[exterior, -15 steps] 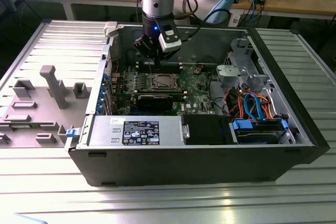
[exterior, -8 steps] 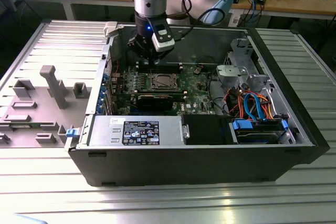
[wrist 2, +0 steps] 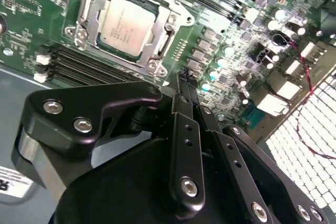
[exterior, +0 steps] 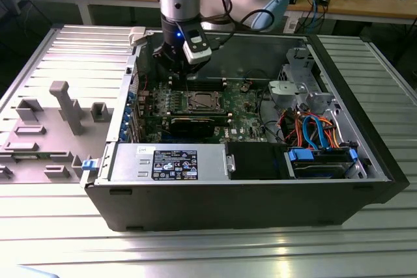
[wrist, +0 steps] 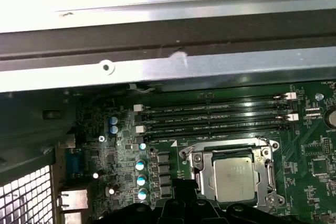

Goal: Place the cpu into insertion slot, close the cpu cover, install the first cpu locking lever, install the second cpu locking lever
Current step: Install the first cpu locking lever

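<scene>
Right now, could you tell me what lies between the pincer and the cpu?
In the second wrist view, black memory slots, green board with small components and the cpu cover's silver frame lie between the pincer and the cpu.

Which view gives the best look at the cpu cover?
The second wrist view: the cpu cover lies closed around the cpu, its frame unobstructed. In the first wrist view the cover is partly cut off by the gripper. In the exterior view it is a small distant square.

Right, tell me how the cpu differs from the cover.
The cpu is a solid, dull grey square; the cover is a shinier open frame. The cover is wider and surrounds the cpu, which shows through its cut-out. Both look metallic and lie flat.
</scene>
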You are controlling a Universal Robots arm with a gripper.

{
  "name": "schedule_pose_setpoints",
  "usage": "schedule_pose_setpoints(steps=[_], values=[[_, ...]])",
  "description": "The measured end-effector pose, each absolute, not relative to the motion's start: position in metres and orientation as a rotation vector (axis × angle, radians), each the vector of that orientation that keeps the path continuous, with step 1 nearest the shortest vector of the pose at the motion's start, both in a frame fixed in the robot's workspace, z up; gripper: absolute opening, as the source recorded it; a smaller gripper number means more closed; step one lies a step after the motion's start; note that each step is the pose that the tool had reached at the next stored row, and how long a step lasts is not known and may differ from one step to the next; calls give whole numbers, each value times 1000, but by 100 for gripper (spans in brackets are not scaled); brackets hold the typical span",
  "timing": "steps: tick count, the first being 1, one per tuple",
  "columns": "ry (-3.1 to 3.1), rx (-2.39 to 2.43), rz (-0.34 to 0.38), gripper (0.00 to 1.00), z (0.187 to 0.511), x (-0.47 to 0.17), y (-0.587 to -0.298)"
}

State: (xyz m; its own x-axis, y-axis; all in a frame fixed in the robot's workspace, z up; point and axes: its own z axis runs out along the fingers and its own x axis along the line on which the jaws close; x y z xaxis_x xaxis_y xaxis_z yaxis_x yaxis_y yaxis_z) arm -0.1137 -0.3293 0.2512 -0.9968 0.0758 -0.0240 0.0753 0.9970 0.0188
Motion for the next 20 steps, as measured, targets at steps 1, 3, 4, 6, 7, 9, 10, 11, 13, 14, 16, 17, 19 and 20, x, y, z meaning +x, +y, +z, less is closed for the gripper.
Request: schedule_pose_setpoints(steps=[1,3,4,6,7,9,10,11,13,14,16,17,19,20], values=[[3115,114,28,11,251,-117,-329],[3115,111,28,11,251,-120,-328],[3115,110,28,11,251,-120,-325],[3115,110,29,11,251,-121,-322],[3115,110,29,11,251,-121,-320],[3113,110,29,11,251,-121,-320],[3113,110,29,11,251,-121,-319],[3112,109,29,11,251,-121,-318],[3106,108,30,11,251,-121,-315],[3103,108,30,11,252,-121,-314],[3102,108,30,11,253,-121,-312],[3102,107,30,11,253,-121,-312],[3102,107,30,11,253,-121,-310],[3102,107,30,11,253,-121,-310]])
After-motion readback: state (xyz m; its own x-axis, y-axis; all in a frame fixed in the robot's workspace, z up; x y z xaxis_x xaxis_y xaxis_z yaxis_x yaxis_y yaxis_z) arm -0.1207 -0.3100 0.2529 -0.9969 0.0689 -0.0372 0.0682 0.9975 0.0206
